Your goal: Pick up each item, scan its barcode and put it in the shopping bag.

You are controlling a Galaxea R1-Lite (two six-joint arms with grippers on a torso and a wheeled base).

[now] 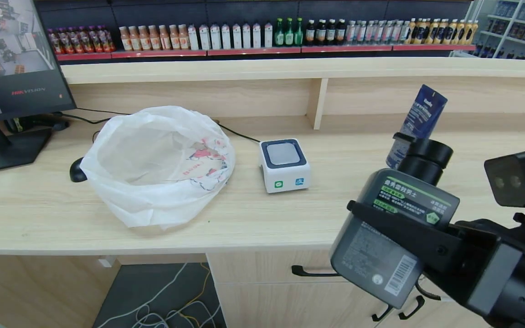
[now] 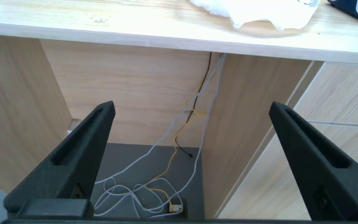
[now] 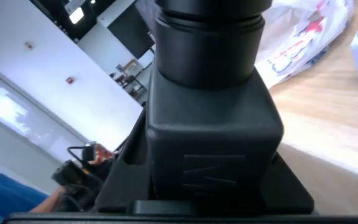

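Right tool (image 1: 410, 233) clenched on dark bottle (image 1: 381, 259), held above the tabletop (image 1: 39, 205); left tool (image 2: 191, 113) released, below the tabletop edge.

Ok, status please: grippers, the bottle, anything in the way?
Right gripper shut on bottle, barcode up, right of scanner. Left gripper open, below counter. Tube behind bottle, not in the path.

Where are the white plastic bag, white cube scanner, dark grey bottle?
white plastic bag (image 1: 121, 200): head view, front wall.
white cube scanner (image 1: 284, 152): head view, top window.
dark grey bottle (image 1: 369, 249): head view, back label.
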